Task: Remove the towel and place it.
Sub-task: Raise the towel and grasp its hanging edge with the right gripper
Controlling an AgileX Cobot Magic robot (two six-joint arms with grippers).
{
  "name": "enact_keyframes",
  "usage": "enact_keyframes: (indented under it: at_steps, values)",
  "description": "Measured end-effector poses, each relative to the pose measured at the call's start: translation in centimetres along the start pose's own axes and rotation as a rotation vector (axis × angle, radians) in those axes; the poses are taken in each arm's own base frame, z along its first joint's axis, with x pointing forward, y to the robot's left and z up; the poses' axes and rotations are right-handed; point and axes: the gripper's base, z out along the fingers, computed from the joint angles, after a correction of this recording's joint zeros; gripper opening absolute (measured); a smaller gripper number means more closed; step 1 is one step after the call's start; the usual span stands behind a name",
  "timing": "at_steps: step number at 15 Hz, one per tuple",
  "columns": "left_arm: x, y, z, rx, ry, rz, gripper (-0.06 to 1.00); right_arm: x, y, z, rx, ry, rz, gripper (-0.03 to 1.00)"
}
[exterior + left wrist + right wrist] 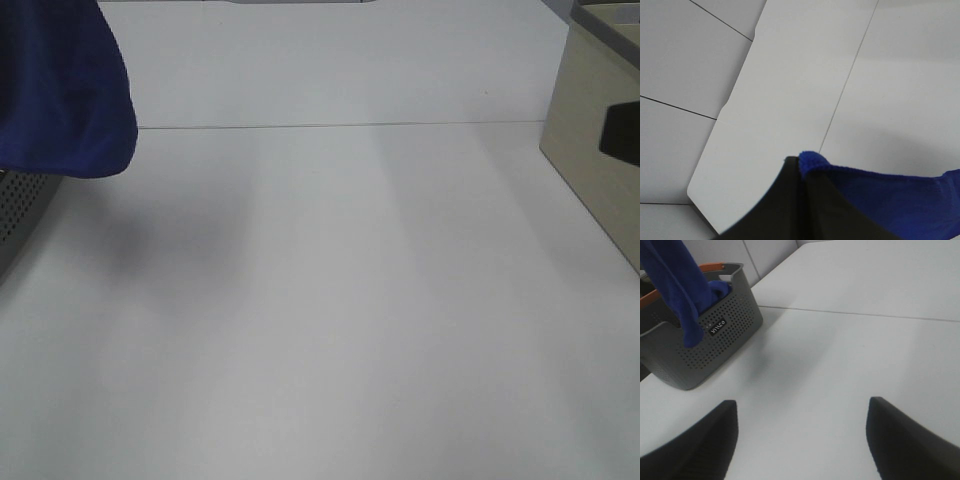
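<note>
Left gripper [802,170] is clamped shut on the towel [900,200]. The blue plush edge is pinched right between the black fingertips, with a small bunch poking out past the tips. The rest of the cloth falls away to one side of the gripper. The gripper is up off the white surface [790,100], nothing else near it.

Right gripper [801,405] is spread wide, with both dark fingers [700,440] far apart. Nothing sits between them, just bare surface below.

In the high view the towel [60,90] hangs as a rounded blue mass at the left arm's side, above the grey perforated basket [15,205]. Only the dark tip of the right gripper shows in that view.

From the right wrist, the basket [725,335] is ahead of the right gripper and well apart from it, toward the left arm's side. It has an orange handle [715,266] and a small label on its wall. The towel [675,285] runs up out of the basket and out of frame. One strip drapes down over the outer wall and some blue is bunched inside near the handle.

A beige box [585,150] stands on the surface on the right arm's side, well apart from the towel. A thin seam line [340,125] crosses the surface.
</note>
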Motion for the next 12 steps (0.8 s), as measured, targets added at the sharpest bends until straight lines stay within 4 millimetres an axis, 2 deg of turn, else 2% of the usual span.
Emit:
enact_keyframes:
  at_steps: [1, 2, 4, 5, 7, 9, 12]
  values:
    - [-0.1, -0.1, 0.0, 0.01, -0.015, -0.006, 0.0, -0.8, -1.6, 2.5, -0.081, -0.03, -0.008, 0.71]
    - [-0.2, -0.2, 0.0, 0.018, -0.023, -0.01, 0.0, -1.1, -2.5, 3.9, -0.12, -0.056, 0.005, 0.71]
    - [-0.4, -0.3, 0.0, 0.03, -0.04, -0.017, 0.0, -1.4, -3.4, 6.5, -0.242, -0.118, 0.015, 0.71]
    - [-0.4, -0.3, 0.0, 0.033, -0.044, -0.019, 0.0, -0.9, -3.4, 8.3, -0.296, -0.093, -0.006, 0.71]
    - [-0.4, -0.3, 0.0, 0.035, -0.046, -0.02, 0.0, -0.1, -2.2, 11.0, -0.377, -0.013, -0.052, 0.71]
    - [-0.4, -0.3, 0.0, 0.036, -0.047, -0.022, 0.0, 0.3, 0.2, 14.3, -0.408, 0.088, -0.117, 0.71]
    - [-0.4, -0.3, 0.5, 0.047, -0.046, -0.026, 0.0, -0.7, 4.3, 18.5, -0.464, 0.129, -0.228, 0.71]
